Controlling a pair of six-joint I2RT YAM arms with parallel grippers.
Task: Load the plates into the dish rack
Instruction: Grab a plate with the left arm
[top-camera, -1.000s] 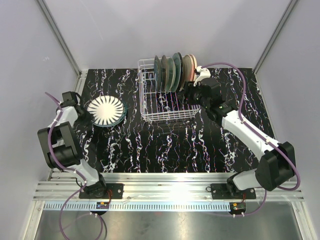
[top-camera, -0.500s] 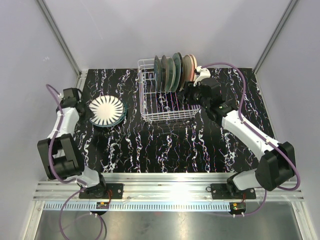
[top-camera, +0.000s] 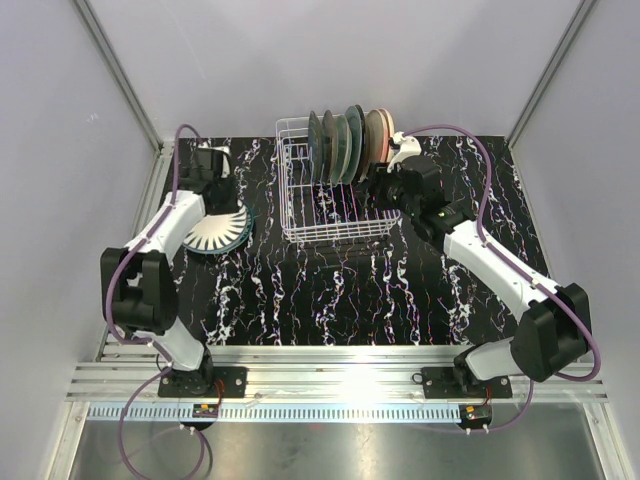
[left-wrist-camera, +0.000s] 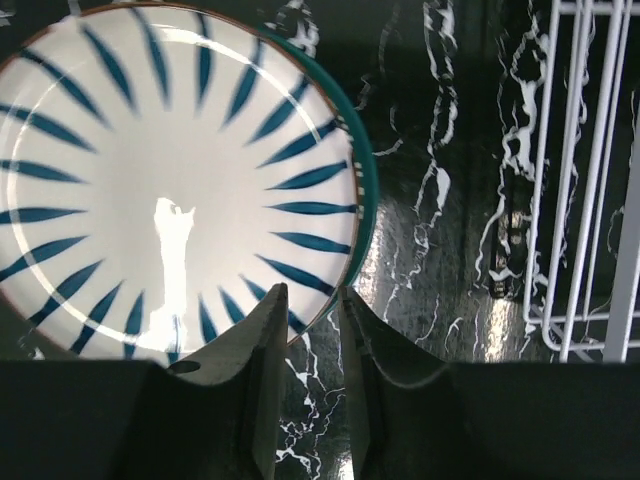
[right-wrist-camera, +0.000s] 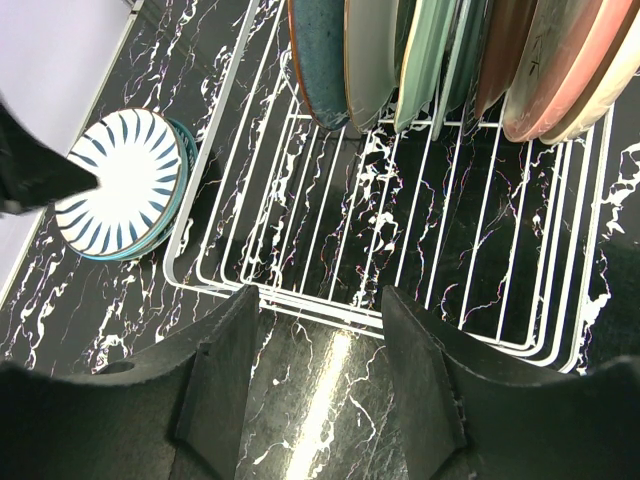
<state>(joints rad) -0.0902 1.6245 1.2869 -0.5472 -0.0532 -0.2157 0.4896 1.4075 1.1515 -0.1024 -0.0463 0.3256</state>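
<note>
plates (right-wrist-camera: 425, 55) upright, racked (right wrist view)

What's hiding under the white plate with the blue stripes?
A teal plate: only its rim peeks out beside the white plate. The rest is covered, so whether more plates lie below cannot be told.

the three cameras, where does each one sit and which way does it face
top external: above and behind the bases, looking down on the table; both whole arms show.
left wrist: on the left arm, looking down past the left gripper at the blue-rayed plate, dish rack corner at right.
right wrist: on the right arm, looking down past the open right gripper into the dish rack at the standing plates.
shared: all three show the blue-rayed plate and the dish rack.
</note>
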